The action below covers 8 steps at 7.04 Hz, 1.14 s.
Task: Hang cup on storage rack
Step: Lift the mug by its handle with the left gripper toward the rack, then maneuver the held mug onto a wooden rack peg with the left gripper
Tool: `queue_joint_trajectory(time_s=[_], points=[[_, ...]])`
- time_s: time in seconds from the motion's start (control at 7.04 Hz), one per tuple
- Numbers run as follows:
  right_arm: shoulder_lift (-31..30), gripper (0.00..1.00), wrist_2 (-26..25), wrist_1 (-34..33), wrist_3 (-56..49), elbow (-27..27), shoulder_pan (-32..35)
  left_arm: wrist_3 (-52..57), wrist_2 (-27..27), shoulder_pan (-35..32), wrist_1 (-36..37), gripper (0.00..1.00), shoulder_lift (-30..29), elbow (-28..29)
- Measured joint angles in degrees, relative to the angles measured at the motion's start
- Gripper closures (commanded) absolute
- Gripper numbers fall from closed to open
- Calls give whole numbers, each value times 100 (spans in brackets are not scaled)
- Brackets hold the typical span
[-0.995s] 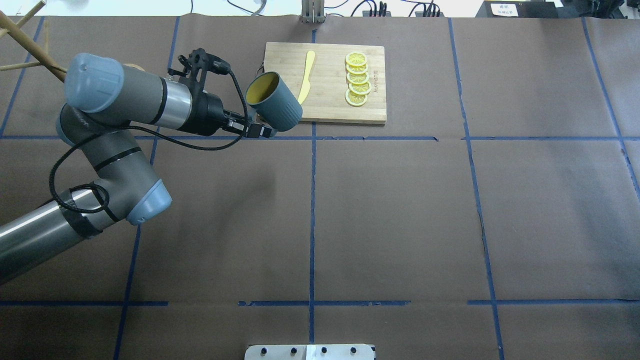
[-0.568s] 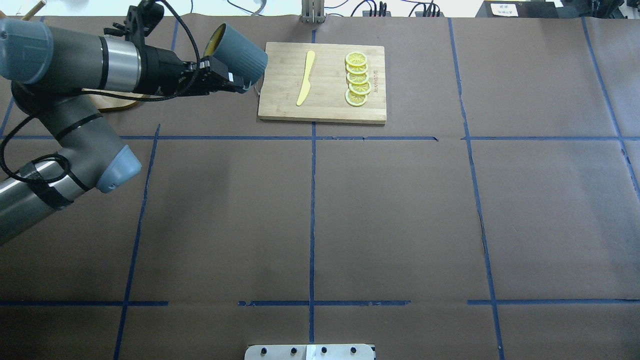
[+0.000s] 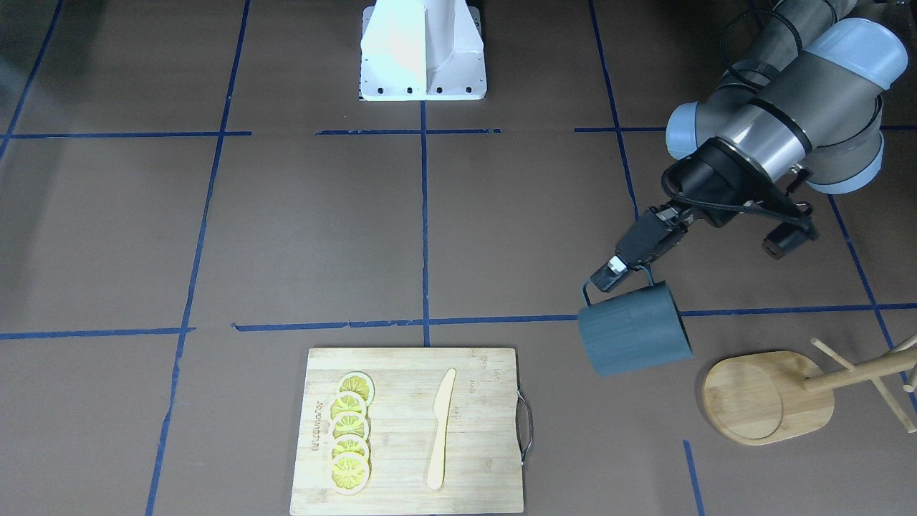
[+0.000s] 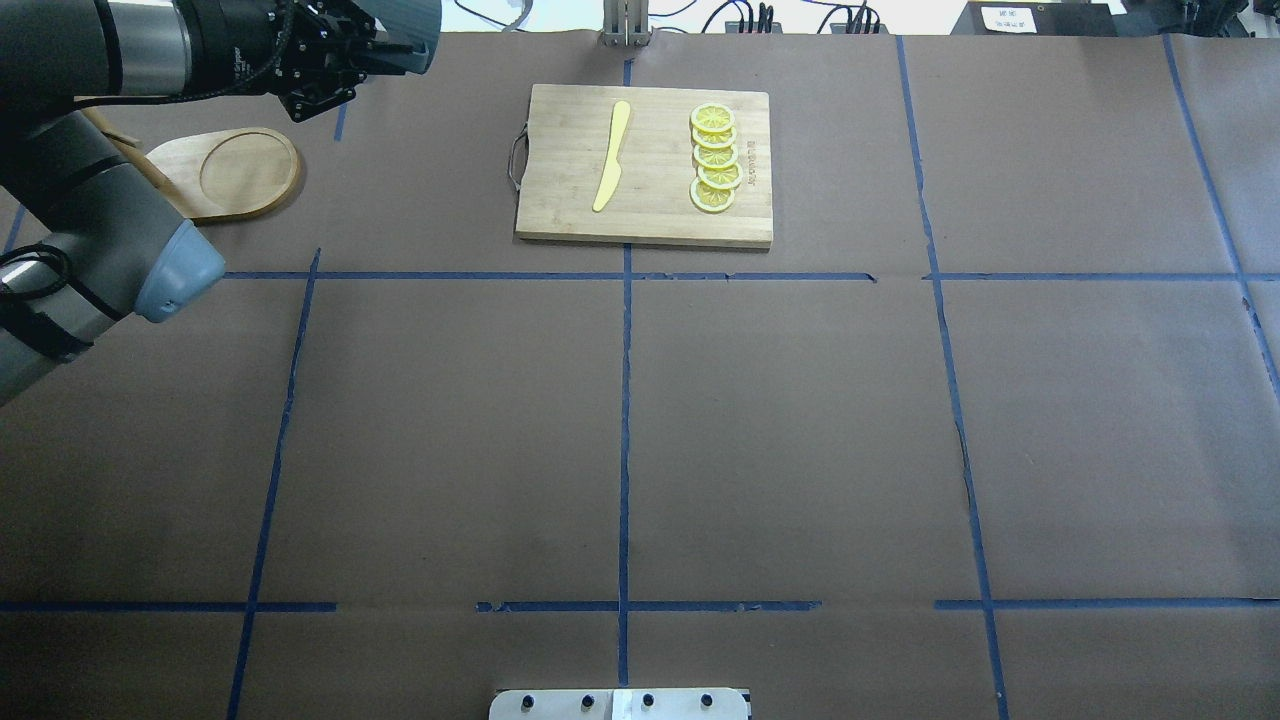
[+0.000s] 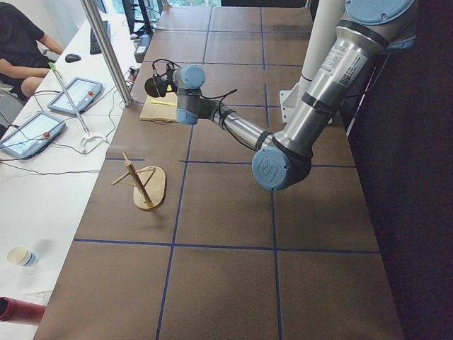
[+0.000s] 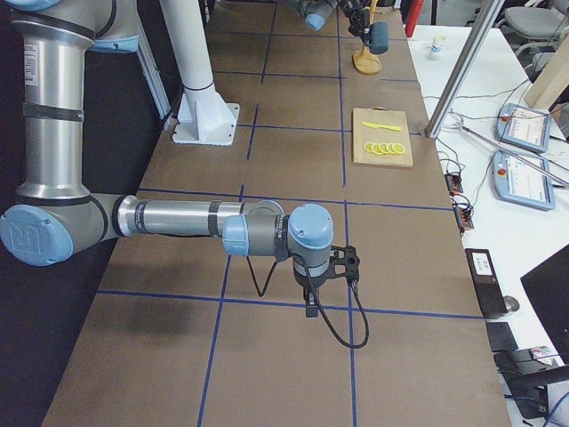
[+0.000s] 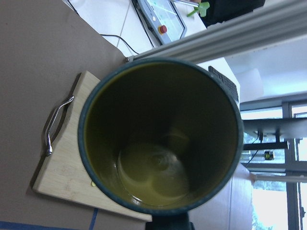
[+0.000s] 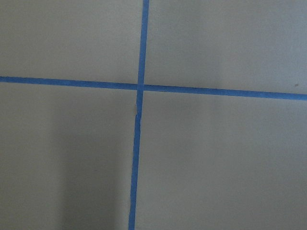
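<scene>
My left gripper (image 3: 617, 271) is shut on the handle of the dark blue-grey cup (image 3: 634, 330) and holds it tilted on its side above the table. The left wrist view looks into its yellow inside (image 7: 163, 139). In the overhead view the cup (image 4: 405, 25) and gripper (image 4: 375, 50) sit at the top edge. The bamboo storage rack (image 3: 766, 394) stands just beyond the cup, apart from it, its pole and pegs (image 3: 860, 369) leaning out of frame. Its oval base (image 4: 235, 172) shows overhead. My right gripper (image 6: 309, 302) shows only in the right side view, low over bare table; I cannot tell whether it is open or shut.
A wooden cutting board (image 3: 401, 373) with a metal handle, a yellow knife (image 3: 440, 430) and several lemon slices (image 3: 349, 433) lies beside the cup. The white robot base (image 3: 423, 50) stands at the robot's edge. The right wrist view shows only brown paper and blue tape.
My left arm has carried the cup away from the cutting board's corner, toward the far left of the table, next to the rack. The rack's base is now uncovered overhead.
</scene>
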Motion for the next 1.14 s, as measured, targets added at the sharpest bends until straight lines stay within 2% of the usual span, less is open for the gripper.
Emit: queue_joint_trajectory(time_s=[0.28,0.57,0.85,1.14], points=[[-12,0,113,15,13,180,1,-1175,647,-18,-526,100,105,198],[20,0,157,19,15,328,1,-2581,1609,-53,-1571,100,151,786],[62,0,161,26,18,376,-4,-3406,2503,-121,-2477,100,375,1247],[138,0,155,28,14,383,-16,-3946,2755,-405,-2767,100,434,1582]])
